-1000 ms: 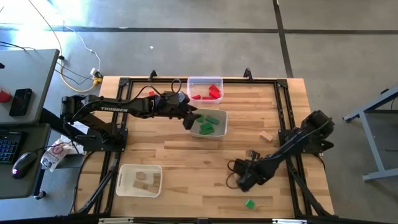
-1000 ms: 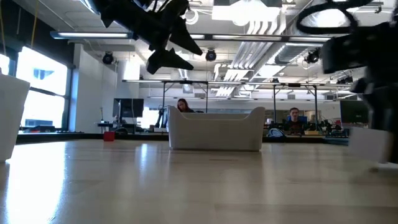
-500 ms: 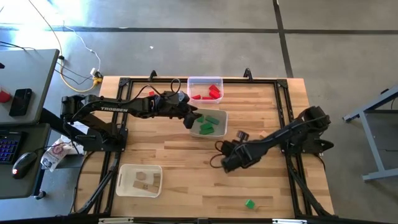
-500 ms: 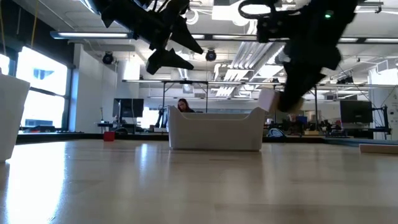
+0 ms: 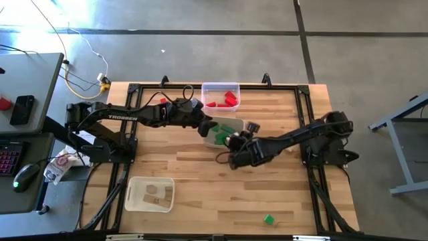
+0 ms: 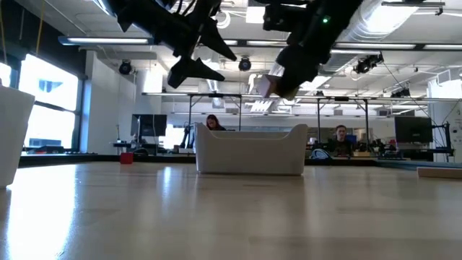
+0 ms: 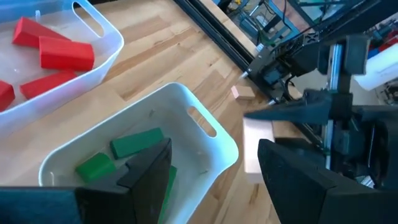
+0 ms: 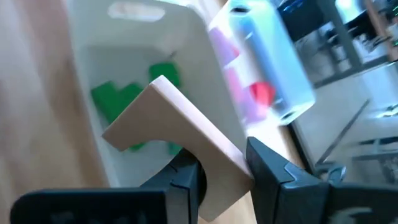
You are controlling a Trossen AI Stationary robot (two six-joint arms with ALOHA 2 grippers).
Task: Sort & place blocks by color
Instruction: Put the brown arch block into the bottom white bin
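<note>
While our right gripper (image 8: 224,177) pinches a wood block (image 8: 180,143) above the green tray (image 5: 234,139), red (image 5: 226,100), green and wood sit sorted; three strays (image 5: 268,219) remain on the surface (image 5: 200,174). Left gripper (image 7: 214,168) hovers spread.

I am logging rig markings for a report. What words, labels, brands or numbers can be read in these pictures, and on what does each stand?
"TROSSEN": white letters on the left arm, high view.
Nothing else is readable; the blocks and trays show no print.

The wooden table (image 5: 200,181) carried two trays around the middle white tray (image 5: 235,139), plus a green block (image 5: 268,219) well apart near the front edge.
</note>
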